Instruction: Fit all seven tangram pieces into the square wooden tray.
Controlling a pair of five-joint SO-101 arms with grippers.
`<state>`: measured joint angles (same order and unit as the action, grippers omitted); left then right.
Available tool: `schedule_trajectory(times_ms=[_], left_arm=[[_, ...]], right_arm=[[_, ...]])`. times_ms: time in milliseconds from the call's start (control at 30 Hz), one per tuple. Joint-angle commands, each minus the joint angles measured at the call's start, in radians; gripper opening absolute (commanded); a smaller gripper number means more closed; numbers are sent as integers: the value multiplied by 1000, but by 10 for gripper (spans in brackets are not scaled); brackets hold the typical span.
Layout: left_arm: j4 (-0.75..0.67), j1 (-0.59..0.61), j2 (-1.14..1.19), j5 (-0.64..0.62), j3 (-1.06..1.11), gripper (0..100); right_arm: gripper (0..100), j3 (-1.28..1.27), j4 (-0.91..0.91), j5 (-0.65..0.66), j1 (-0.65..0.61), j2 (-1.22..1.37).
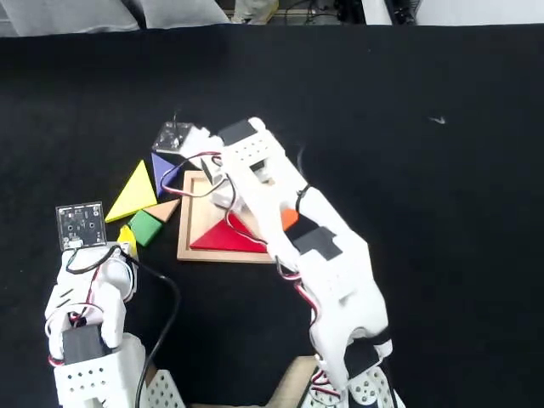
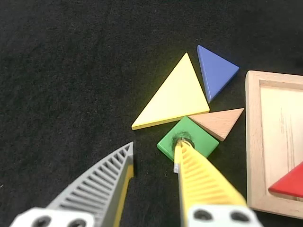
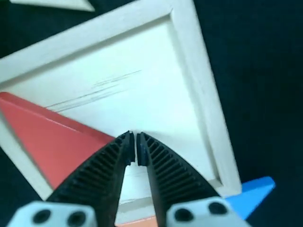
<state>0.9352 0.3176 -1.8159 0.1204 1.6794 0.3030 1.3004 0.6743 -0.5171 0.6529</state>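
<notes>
"Tray?"
"Wooden tray (image 1: 184, 229) holds the red triangle (image 1: 223, 236) along one wall, presumably to keep room free; right gripper (image 3: 132, 139) hangs above, pressed together, empty."
"Left?"
"Left gripper (image 2: 155, 146) spread; one finger at the green square (image 2: 199, 137) outside the tray, likely to grasp it."

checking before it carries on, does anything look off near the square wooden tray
Nothing spilled or damaged. One oddity: the open left gripper has its yellow fingertip over the green square piece, not beside it, and its grey finger out over the black table, so it does not straddle the piece.
</notes>
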Motion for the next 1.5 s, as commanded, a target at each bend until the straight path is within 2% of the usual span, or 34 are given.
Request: schedule_trajectory(times_ms=[0, 267, 500, 800, 967, 1133, 1300, 1467], left_arm=[[0, -8, -8, 0, 19, 148], [0, -10, -8, 0, 19, 148], [0, -10, -8, 0, 19, 148], [0, -8, -8, 0, 19, 148], [0, -8, -8, 0, 19, 148], [2, -8, -8, 0, 19, 148], [3, -8, -8, 0, 19, 148], [3, -10, -8, 0, 19, 148]], right_arm=[[11, 44, -9, -9, 12, -8], [11, 53, 54, -6, 6, -8], [11, 70, 114, 48, -23, -8], [11, 397, 336, -81, 110, -110], [11, 412, 446, -86, 141, -208], [11, 288, 430, -89, 181, -320], [11, -4, 342, -201, 178, -470], [11, -512, -60, -341, 207, -682]])
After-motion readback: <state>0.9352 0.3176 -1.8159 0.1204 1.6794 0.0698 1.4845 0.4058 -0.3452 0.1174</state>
